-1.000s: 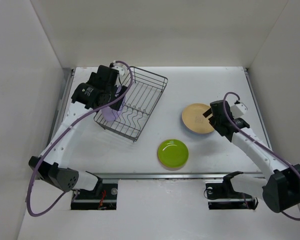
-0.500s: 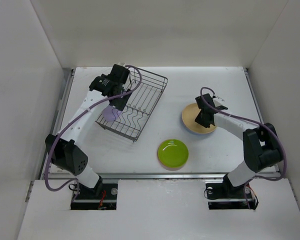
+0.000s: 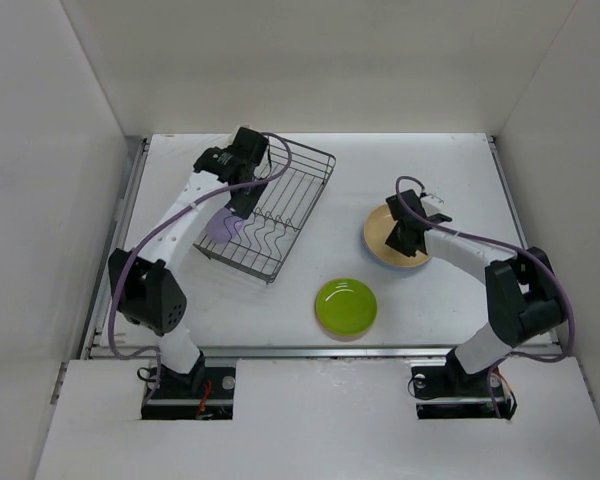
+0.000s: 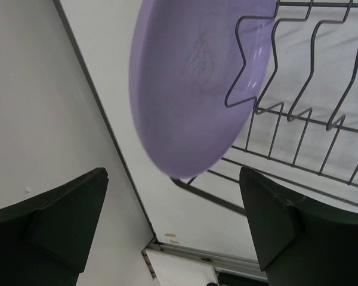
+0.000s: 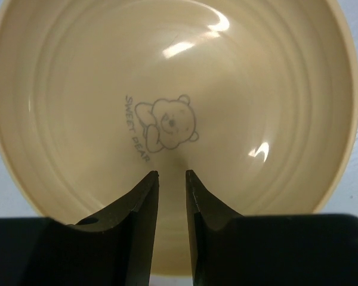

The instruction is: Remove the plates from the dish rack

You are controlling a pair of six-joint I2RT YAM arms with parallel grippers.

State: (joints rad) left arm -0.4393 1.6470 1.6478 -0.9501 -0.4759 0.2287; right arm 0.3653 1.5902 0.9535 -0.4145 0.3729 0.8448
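A lavender plate (image 3: 219,226) (image 4: 191,83) stands on edge in the near-left end of the dish rack (image 3: 280,200) (image 4: 298,107). My left gripper (image 3: 236,203) (image 4: 173,220) is open, its fingers wide apart to either side of the plate's lower rim and not touching it. A tan-yellow plate (image 3: 380,240) (image 5: 173,71) with a bear print lies flat on the table at the right. My right gripper (image 3: 400,238) (image 5: 172,179) hovers over it, its jaws a narrow gap apart with nothing between them. A lime-green plate (image 3: 345,305) lies near the front edge.
White walls close in the table on the left, back and right. The table's left edge and a metal rail (image 4: 185,250) run about a plate's width left of the rack's near-left corner.
My left gripper has moved lower over the rack. My right gripper has moved from the tan-yellow plate's right rim to above its middle, and its jaws have narrowed.
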